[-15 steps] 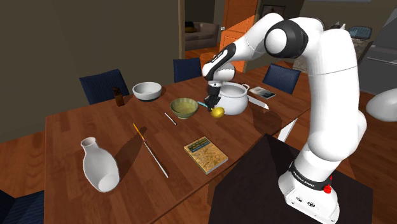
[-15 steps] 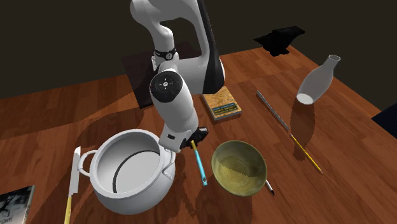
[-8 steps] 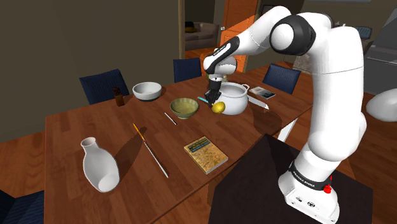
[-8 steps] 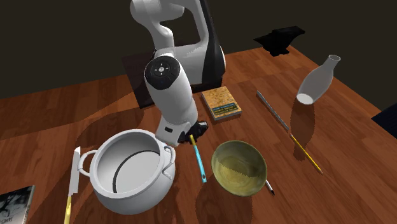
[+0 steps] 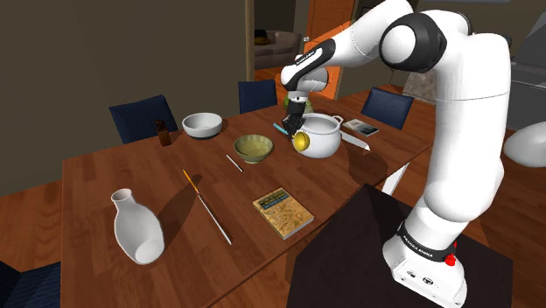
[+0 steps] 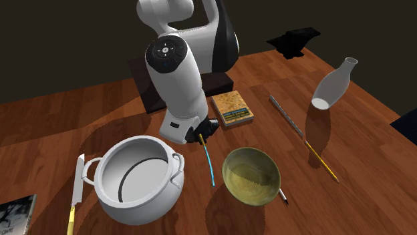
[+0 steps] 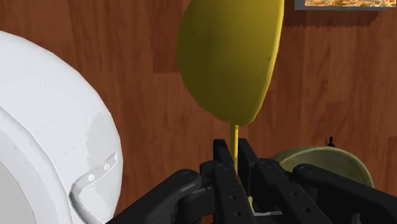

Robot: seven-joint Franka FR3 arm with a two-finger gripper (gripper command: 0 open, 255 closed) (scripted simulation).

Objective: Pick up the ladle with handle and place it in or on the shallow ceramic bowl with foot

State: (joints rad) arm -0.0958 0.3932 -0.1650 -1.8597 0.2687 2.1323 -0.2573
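- Holding: gripper (image 7: 235, 153), fingers pinched narrow on the thin yellow stem of the ladle (image 7: 232, 57); yellow cup ahead of the fingertips.
- Ladle: hangs between the white pot (image 6: 137, 177) and the green bowl (image 6: 251, 175), seemingly clear of the table (image 6: 267, 73); blue handle points to 5 o'clock in the second exterior view.
- Bowl: upright, at 4 o'clock from the gripper in that view.
- Handling: carry toward 4 o'clock, centre the cup over the rim, lower gently, then release; avoid the pot.
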